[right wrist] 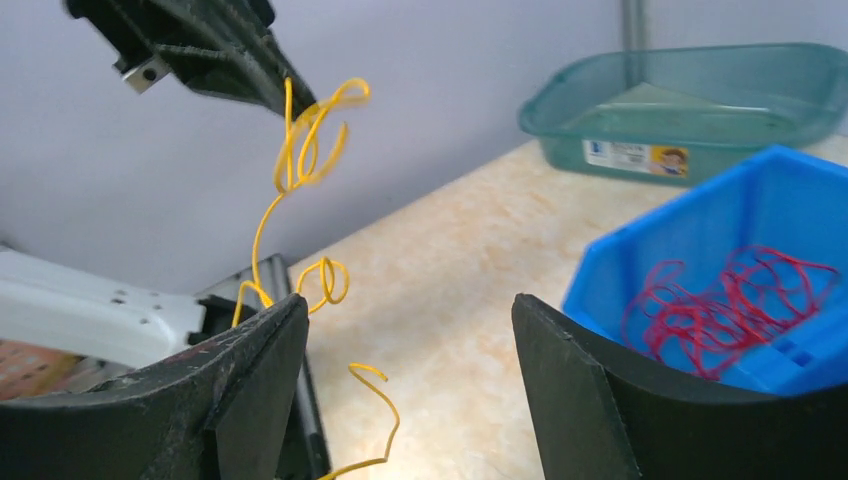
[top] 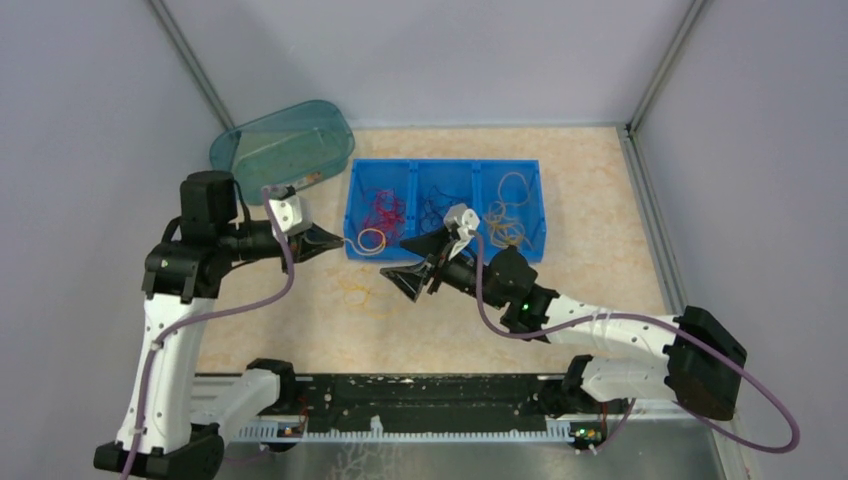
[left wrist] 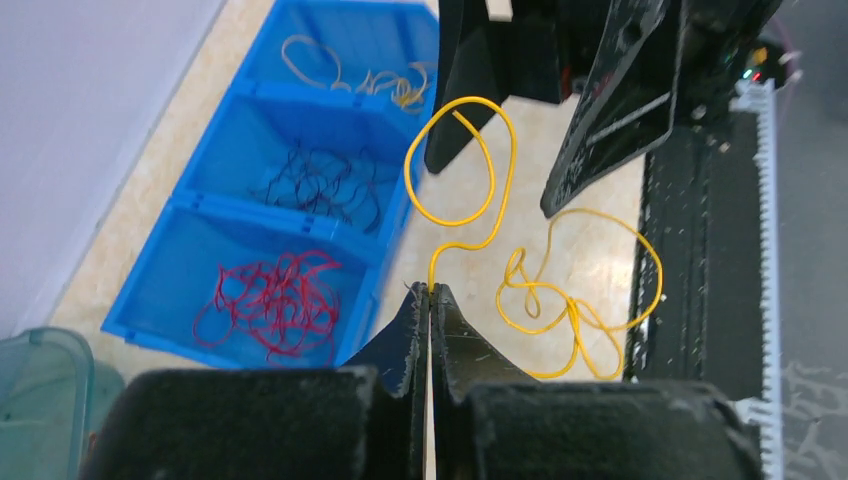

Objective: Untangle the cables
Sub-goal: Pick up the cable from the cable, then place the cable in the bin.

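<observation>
We see the left gripper (left wrist: 430, 292) with its jaws pressed together on the end of a yellow cable (left wrist: 511, 160). From the pinch the cable runs straight ahead of the fingertips and then curls into one open loop, so its long axis follows the gripper's own line and points toward the right gripper (left wrist: 492, 188). The right gripper's jaws stand wide apart with nothing between them. A second yellow tangle (left wrist: 572, 318) hangs in the air just beside the loop; it is the held cable's own lower length. The left wrist view shows the pinch itself most closely. It also shows all three compartments of the blue bin (top: 445, 163): red cables (left wrist: 270, 300) nearest that camera, dark cables (left wrist: 320, 185) in the middle and yellow-orange cables (left wrist: 395, 85) farthest. The right wrist view shows something the others hide: the held cable is clear of the table, trailing down from the left gripper's tip in a kinked line with small loops, blurred at the top, and passing just beside one right finger (right wrist: 250, 370). That view takes in only the red compartment, with a teal tub (right wrist: 740, 135) behind it. From above, both grippers sit in front of the bin's near wall, tips facing each other, the cable a faint ring between them.
</observation>
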You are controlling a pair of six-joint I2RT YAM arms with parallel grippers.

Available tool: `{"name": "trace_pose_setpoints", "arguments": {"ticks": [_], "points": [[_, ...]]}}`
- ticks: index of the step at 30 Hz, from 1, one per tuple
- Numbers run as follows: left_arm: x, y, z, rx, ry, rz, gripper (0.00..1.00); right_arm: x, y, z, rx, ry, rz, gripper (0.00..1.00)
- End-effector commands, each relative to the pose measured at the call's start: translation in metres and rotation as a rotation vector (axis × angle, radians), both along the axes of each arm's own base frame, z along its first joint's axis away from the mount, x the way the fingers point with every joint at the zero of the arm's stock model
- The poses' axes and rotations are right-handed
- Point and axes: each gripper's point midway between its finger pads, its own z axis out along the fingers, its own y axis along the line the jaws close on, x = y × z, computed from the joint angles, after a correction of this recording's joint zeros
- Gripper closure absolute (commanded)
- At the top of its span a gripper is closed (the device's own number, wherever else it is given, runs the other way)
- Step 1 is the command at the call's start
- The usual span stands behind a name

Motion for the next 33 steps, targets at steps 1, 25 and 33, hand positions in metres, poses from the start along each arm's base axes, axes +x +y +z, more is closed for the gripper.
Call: {"name": "trace_pose_setpoints", "arguments": {"ticks": [1, 25, 33], "points": [[-0.027, -0.018, 0.048, -0.159, 0.026, -0.092, 1.00, -0.038, -0.001, 0.054, 0.220, -0.087, 0.174, 0.24], [-0.056, -0.030, 0.077, -0.296, 0.005, -0.234, 1.00, -0.074, 0.066, 0.082, 0.376, -0.011, 0.478, 0.58], [-0.048, -0.032, 0.070, -0.301, 0.008, -0.213, 1.00, -0.076, 0.074, 0.082, 0.365, 0.009, 0.509, 0.71]]}}
